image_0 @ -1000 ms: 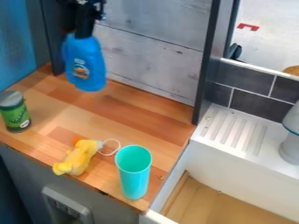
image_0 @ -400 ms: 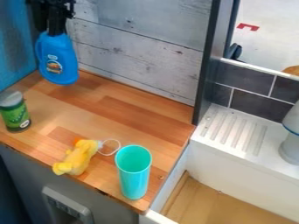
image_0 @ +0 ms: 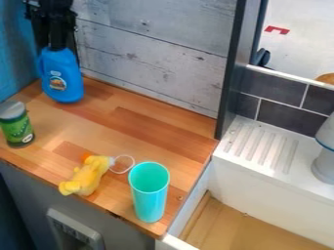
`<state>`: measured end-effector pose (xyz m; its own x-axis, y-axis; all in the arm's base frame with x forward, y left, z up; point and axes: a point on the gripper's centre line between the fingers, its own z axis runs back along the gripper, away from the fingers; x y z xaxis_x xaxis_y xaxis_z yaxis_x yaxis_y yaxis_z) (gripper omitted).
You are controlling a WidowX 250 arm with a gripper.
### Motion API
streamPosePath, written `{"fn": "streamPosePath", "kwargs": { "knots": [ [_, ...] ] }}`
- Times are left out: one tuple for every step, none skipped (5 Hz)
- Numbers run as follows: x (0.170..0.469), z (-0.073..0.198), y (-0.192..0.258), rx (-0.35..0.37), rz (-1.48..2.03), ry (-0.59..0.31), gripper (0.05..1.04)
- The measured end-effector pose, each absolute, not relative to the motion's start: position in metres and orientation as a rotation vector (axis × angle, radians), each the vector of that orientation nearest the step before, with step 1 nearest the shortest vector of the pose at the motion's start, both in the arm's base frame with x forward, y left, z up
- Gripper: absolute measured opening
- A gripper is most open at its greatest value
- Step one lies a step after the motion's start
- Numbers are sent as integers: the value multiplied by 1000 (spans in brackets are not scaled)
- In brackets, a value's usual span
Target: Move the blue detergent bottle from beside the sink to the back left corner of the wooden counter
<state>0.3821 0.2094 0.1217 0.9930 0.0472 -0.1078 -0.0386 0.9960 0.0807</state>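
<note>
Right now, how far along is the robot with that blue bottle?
Looks done: the gripper has the blue bottle by its top, upright at the far left of the wooden counter. In hand: that bottle; whether its base touches the wood, I can't tell. Probably left: settling it and letting go, since the gripper is on its top.
</note>
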Motion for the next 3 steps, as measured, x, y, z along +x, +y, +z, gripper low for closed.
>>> {"fn": "streamPosePath", "kwargs": {
  "knots": [
    [383, 116, 222, 69, 34, 110, 457],
    [388, 115, 231, 72, 27, 103, 457],
    [386, 116, 235, 67, 25, 107, 507]
  ]
}}
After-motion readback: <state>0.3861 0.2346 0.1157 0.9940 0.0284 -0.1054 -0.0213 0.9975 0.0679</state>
